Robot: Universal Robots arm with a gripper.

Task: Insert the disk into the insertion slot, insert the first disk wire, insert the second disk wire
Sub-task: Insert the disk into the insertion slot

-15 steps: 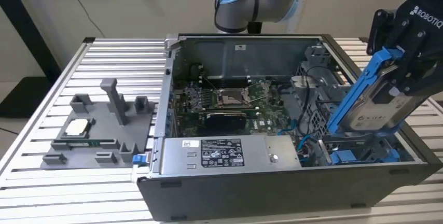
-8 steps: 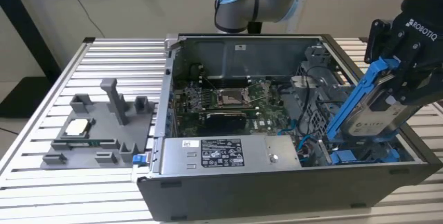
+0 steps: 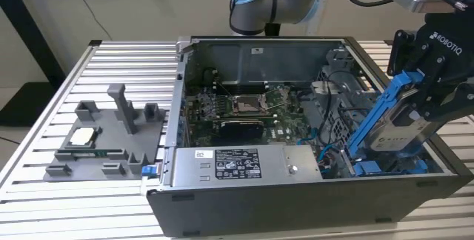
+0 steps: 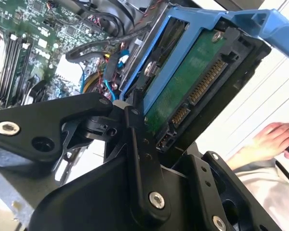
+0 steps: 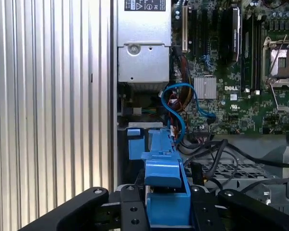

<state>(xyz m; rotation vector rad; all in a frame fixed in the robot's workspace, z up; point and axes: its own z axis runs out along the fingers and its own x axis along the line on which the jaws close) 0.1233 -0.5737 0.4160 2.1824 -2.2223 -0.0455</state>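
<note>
The disk (image 3: 398, 131) is a silver-grey drive with a pale label in a bright blue carrier frame (image 3: 379, 109). My gripper (image 3: 419, 105) is shut on it at the exterior view's right. The disk hangs tilted, with its lower end down inside the open computer case, just above the insertion slot (image 3: 385, 168) with its blue fittings. In the second wrist view the disk's green circuit board (image 4: 183, 82) and connectors face the camera between my black fingers (image 4: 140, 159). In the first wrist view the carrier's blue edge (image 5: 164, 175) points at the bay's blue fitting (image 5: 135, 142). A thin blue wire (image 5: 179, 103) loops beside it.
The case holds a power supply (image 3: 245, 165) at its front and a motherboard (image 3: 245, 109) in the middle. A grey fixture tray (image 3: 104, 140) with small parts lies on the slatted table (image 3: 44, 195) at the exterior view's left. A person's hand (image 4: 272, 139) shows beyond the disk.
</note>
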